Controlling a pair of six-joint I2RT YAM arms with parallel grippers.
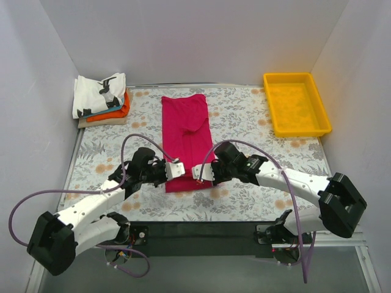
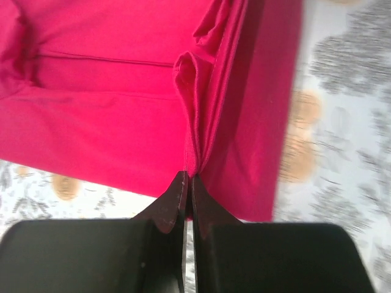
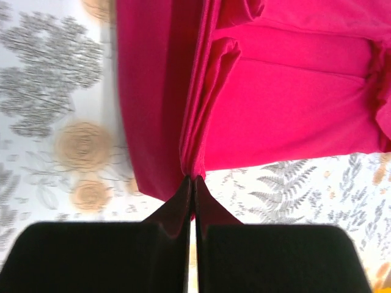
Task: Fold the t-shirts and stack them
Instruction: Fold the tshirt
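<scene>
The magenta-red t-shirt (image 1: 186,131) lies as a long narrow strip down the middle of the flowered cloth. My left gripper (image 1: 175,170) is shut on its near left edge, the cloth pinched between the jaws in the left wrist view (image 2: 189,177). My right gripper (image 1: 200,171) is shut on the near right edge, seen pinched in the right wrist view (image 3: 193,178). Both hold the shirt's near end a little lifted. A stack of folded shirts sits at the far left: the white black-printed one (image 1: 98,93) on top, light blue (image 1: 105,110) and orange (image 1: 116,112) under it.
A yellow plastic tray (image 1: 297,104) stands at the far right corner. The flowered table cover (image 1: 256,131) lies bare on both sides of the red shirt. White walls close in the left, right and back.
</scene>
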